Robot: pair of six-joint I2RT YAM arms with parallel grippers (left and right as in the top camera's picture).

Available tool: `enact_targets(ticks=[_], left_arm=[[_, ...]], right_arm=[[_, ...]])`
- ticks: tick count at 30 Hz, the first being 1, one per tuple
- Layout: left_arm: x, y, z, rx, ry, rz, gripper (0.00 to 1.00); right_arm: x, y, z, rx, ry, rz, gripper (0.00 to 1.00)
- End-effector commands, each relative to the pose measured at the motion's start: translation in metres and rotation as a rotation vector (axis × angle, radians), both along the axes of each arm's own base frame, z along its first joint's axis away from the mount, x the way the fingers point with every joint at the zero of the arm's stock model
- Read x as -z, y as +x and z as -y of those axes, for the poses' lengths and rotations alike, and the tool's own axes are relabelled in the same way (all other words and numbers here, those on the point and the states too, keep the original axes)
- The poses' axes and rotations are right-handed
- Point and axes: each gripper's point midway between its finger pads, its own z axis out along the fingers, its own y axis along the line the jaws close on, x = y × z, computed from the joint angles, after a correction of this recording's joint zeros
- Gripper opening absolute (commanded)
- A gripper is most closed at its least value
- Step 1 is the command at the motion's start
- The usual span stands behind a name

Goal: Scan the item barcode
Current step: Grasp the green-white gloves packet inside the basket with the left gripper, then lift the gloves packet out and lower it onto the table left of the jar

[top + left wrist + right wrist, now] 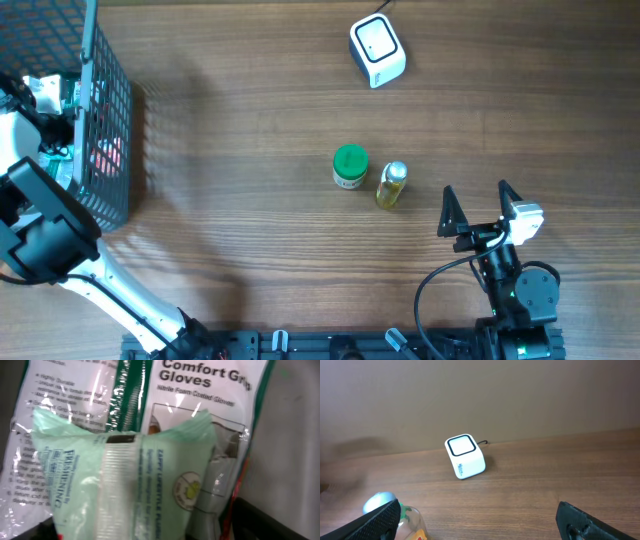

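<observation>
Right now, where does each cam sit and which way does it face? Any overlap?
Overhead: above the table, looking straight down: scanner, green-lidded jar, yellow bottle, wire basket; left arm over the basket, right gripper open.
Left wrist: close on a green wipes pack lying over a gloves pack; no fingers clearly visible.
Right wrist: low, facing across the table at the scanner; own fingers in the bottom corners.
Shared: overhead and right wrist both show scanner and yellow bottle.

Jar [349, 166] beside bottle [391, 184], scanner [377, 50] behind

"Comfort Gri… Gloves" on clear glove packet [220, 395], "FRESHENING" sideways on mint-green pouch [125, 490]
</observation>
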Motion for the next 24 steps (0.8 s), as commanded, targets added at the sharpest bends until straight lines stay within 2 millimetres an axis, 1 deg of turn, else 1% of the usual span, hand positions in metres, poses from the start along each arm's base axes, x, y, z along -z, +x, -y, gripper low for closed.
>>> enact_targets(ticks=[1,2,4,5,6,7,8,10,12,13,15,16,17,18,19,20,22,23,24], left_arm=[[0.134,-0.079,0.043,-0.099,-0.134,-0.36,0.77],[0.137,-0.082,0.043,-0.103,-0.131,-0.361,0.72],[0.141,-0.085,0.045,-0.104,-0.132,-0.361,0.48],[0.141,-0.085,0.045,-0.104,-0.133,-0.361,0.38],[0.141,-0.085,0.045,-0.104,-0.133,-0.361,0.25],[0.141,-0.085,0.045,-0.104,-0.133,-0.361,0.09],[0.139,-0.085,0.044,-0.104,-0.132,-0.36,0.04],[0.124,-0.077,0.039,-0.138,-0.124,-0.332,0.04],[0.101,-0.066,0.031,-0.166,-0.106,-0.287,0.04],[0.084,-0.058,0.026,-0.182,-0.091,-0.254,0.04],[0.019,-0.035,0.01,-0.219,-0.035,-0.13,0.04],[-0.018,-0.025,0.002,-0.24,0.0,-0.055,0.04],[-0.047,-0.02,-0.002,-0.253,0.029,0.001,0.04],[-0.105,-0.014,-0.009,-0.281,0.086,0.114,0.04],[-0.149,-0.012,-0.012,-0.302,0.124,0.203,0.04],[-0.209,-0.014,-0.01,-0.32,0.169,0.322,0.04],[-0.274,-0.024,-0.003,-0.352,0.203,0.459,0.04],[-0.314,-0.034,0.005,-0.375,0.214,0.555,0.04],[-0.341,-0.043,0.013,-0.391,0.209,0.624,0.04]], right_arm=[[-0.001,0.0,0.002,0.01,0.008,0.006,1.0],[-0.001,0.0,0.002,0.01,0.008,0.006,1.0],[-0.001,0.0,0.002,0.01,0.008,0.006,1.0],[-0.001,0.0,0.002,0.01,0.008,0.006,1.0],[-0.001,0.0,0.002,0.01,0.008,0.006,1.0],[-0.001,0.0,0.002,0.01,0.008,0.006,1.0],[-0.001,0.0,0.002,0.01,0.008,0.006,1.0],[-0.001,0.0,0.002,0.01,0.008,0.006,1.0],[-0.001,0.0,0.002,0.01,0.008,0.006,1.0],[-0.001,0.0,0.002,0.01,0.008,0.006,1.0],[-0.001,0.0,0.002,0.01,0.008,0.006,1.0],[-0.001,0.0,0.002,0.01,0.008,0.006,1.0],[-0.001,0.0,0.002,0.01,0.008,0.006,1.0],[-0.001,0.0,0.002,0.01,0.008,0.006,1.0],[-0.001,0.0,0.002,0.01,0.008,0.006,1.0],[-0.001,0.0,0.002,0.01,0.008,0.006,1.0],[-0.001,0.0,0.002,0.01,0.008,0.006,1.0],[-0.001,0.0,0.002,0.01,0.008,0.006,1.0],[-0.001,0.0,0.002,0.01,0.008,0.006,1.0]])
